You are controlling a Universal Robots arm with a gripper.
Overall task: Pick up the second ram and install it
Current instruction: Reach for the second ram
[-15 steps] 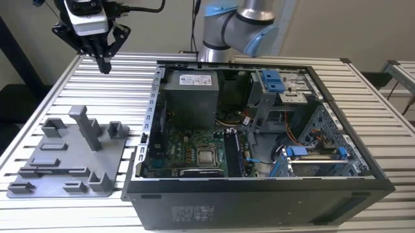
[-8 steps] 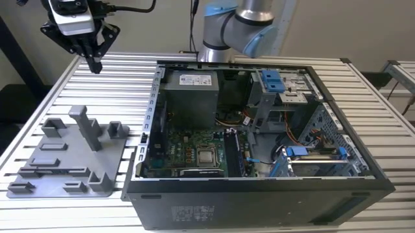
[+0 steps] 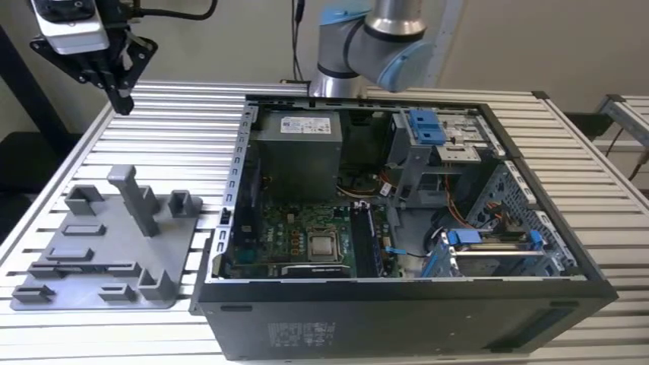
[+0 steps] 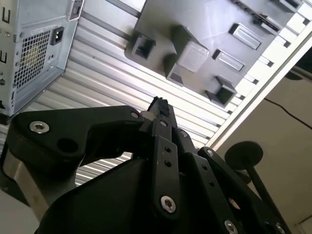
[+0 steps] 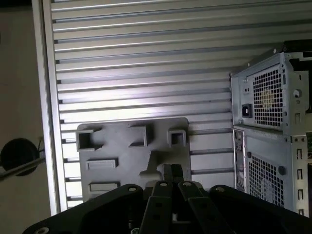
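My gripper hangs high over the table's far corner at the exterior view's left, fingers pointing down and shut with nothing between them. In both wrist views the black fingertips press together. The grey fixture plate with upright posts lies below, nearer the front edge. A thin dark strip lies in its long front slot; it looks like the second ram, though I cannot tell for sure. The open computer case shows the motherboard and the memory slots.
The slatted aluminium table carries the plate and the case. The arm's base stands behind the case. A tall post rises from the plate. The case's rear panel is beside the plate.
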